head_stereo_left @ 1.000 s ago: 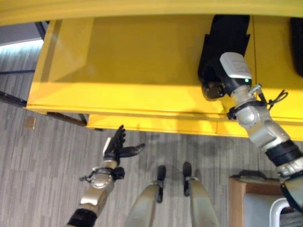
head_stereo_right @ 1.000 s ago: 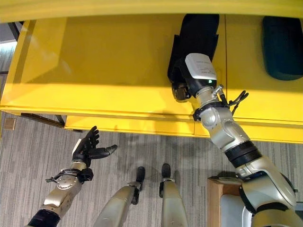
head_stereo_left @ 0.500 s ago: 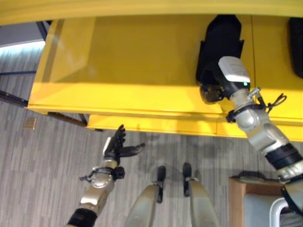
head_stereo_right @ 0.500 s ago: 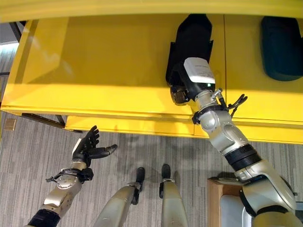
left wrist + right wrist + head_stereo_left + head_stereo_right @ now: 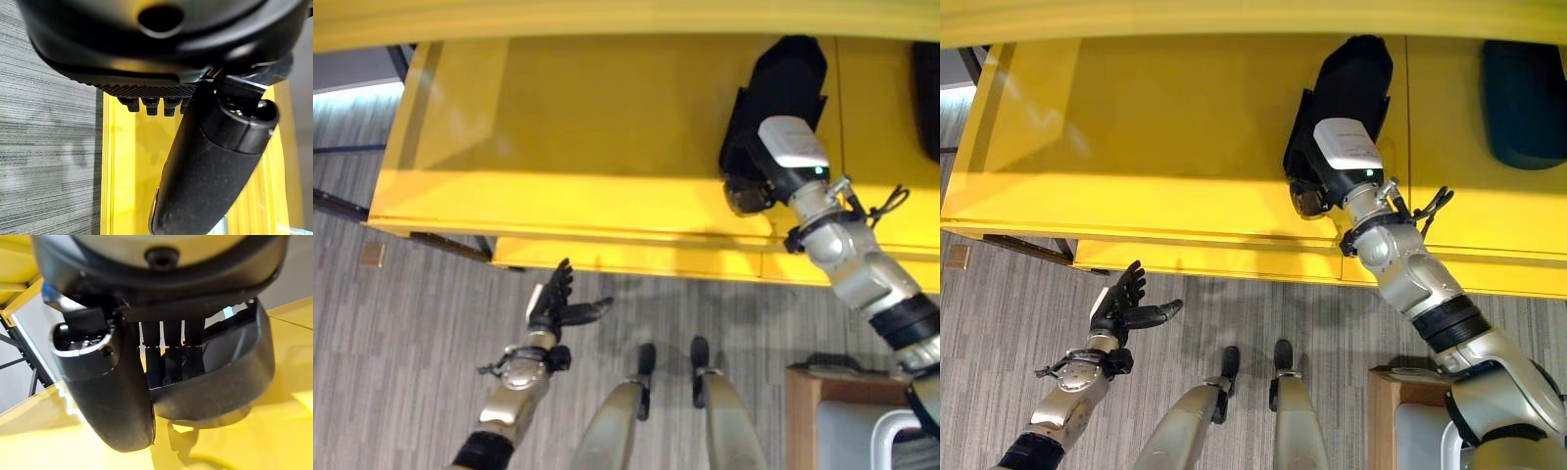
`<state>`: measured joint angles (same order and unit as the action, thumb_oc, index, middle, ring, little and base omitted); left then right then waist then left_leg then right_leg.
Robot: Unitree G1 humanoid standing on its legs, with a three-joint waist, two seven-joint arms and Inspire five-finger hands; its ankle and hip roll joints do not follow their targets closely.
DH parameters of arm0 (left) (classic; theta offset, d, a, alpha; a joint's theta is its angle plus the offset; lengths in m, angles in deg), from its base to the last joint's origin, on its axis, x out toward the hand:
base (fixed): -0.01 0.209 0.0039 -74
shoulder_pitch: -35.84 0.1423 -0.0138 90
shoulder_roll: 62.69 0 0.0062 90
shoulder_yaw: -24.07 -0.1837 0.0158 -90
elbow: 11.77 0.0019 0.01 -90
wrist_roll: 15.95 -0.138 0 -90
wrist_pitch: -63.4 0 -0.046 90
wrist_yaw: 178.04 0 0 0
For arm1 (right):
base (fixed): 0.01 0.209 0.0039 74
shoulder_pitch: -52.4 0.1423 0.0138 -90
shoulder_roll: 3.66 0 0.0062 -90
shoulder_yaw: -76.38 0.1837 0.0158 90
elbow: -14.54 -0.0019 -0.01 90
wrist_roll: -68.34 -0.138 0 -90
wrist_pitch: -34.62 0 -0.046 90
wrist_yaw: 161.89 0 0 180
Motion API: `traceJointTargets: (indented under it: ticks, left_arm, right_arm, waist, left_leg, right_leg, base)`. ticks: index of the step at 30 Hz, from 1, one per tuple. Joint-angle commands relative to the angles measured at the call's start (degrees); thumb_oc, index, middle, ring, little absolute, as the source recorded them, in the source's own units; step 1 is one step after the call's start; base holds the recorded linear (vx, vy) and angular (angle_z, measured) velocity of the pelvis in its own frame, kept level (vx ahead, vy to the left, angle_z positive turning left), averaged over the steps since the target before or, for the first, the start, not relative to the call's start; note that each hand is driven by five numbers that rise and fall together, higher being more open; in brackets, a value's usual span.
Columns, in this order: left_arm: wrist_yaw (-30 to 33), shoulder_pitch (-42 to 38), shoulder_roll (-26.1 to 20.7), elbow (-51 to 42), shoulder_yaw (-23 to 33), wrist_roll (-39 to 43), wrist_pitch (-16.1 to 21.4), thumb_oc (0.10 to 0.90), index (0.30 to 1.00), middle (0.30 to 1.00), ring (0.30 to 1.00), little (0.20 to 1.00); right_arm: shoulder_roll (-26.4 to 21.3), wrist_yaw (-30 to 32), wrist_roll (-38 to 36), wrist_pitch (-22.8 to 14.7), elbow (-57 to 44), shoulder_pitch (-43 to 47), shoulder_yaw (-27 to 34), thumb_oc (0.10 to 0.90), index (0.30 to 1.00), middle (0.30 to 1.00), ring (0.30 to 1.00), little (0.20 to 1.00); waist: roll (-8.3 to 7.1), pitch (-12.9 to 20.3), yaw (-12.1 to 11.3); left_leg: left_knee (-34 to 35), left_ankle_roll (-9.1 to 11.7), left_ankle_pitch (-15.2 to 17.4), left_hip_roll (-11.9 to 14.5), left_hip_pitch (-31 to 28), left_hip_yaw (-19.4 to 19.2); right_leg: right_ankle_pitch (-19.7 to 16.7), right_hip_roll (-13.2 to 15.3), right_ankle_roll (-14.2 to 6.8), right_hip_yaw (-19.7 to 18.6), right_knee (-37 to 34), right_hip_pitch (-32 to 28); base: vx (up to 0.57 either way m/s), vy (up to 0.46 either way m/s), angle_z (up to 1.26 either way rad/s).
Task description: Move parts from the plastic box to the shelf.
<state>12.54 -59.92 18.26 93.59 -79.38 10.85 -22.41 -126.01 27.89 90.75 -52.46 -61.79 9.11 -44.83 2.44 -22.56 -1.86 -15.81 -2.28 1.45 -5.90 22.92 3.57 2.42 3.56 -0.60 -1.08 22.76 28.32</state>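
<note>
Part (image 5: pixel 1347 93) on the shelf (image 5: pixel 1165 147) now, a long black moulded plastic piece lying in the upper right of the frame, and my right hand (image 5: pixel 1317 181) is on its near end. Since a moment ago the piece has swung: its far end has tipped toward the right of the frame while my wrist has drawn a little back toward the shelf's front edge. I read that as the placing step nearly done, the part being nudged square on the shelf rather than carried. In my right wrist view my fingers (image 5: pixel 168 360) run down straight against a curved, glossy black wall of the part, thumb alongside, so they look closed on it rather than just laid against it; I would call them gripping. The shelf is smooth painted yellow metal with a hard front lip, slick enough that the plastic should slide easily under a push. A second dark rounded piece (image 5: pixel 1525 98) already lies at the far right of the frame, well apart from mine. My left hand (image 5: pixel 1121 308) hangs at the lower left over grey striped carpet floor (image 5: pixel 999 323), fingers straight and spread, holding nothing. The plastic box itself I cannot make out from here.
</note>
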Motion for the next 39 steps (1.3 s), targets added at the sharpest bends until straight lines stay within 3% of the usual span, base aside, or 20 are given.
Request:
traceJointTargets:
  ticks: [1, 19, 39]
  left_arm:
    - [-0.21, 1.02, -2.04, -3.91, -0.54, 1.39, 4.98, 0.9, 1.0, 1.0, 1.0, 1.0]
    - [-0.03, 1.53, -2.77, -4.14, 0.18, 1.75, 4.99, 0.9, 1.0, 1.0, 1.0, 1.0]
    - [0.18, 1.12, -3.19, -4.26, 0.27, 2.13, 4.77, 0.9, 1.0, 1.0, 1.0, 1.0]
  right_arm:
    - [-2.59, 0.76, 1.62, -1.71, -3.22, 5.07, -1.59, 0.4, 0.3, 0.3, 0.3, 0.3]
    - [-5.67, -2.0, 2.73, -2.41, -4.07, 13.81, -8.21, 0.4, 0.3, 0.3, 0.3, 0.3]
    - [-6.92, -4.79, 1.52, -4.43, -11.81, 20.75, -12.56, 0.4, 0.3, 0.3, 0.3, 0.3]
  waist:
    - [-1.66, 3.64, -0.95]
    - [-1.95, 3.42, -1.35]
    - [-2.09, 3.41, -1.82]
  left_leg:
    - [-2.35, 2.54, 2.62, 3.96, 0.46, -1.82]
    - [-2.55, 2.61, 2.6, 4.02, 0.45, -1.83]
    - [-3.13, 2.41, 2.98, 4.02, 0.45, -1.85]
  right_leg:
    - [1.74, 0.54, -1.76, -2.33, 1.76, -1.68]
    - [1.72, 0.42, -1.7, -2.29, 1.64, -1.89]
    - [1.96, 0.47, -1.64, -2.39, 2.25, -1.7]
  base:
    - [0.0, 0.0, 0.0]
    - [0.0, 0.0, 0.0]
    - [0.0, 0.0, 0.0]
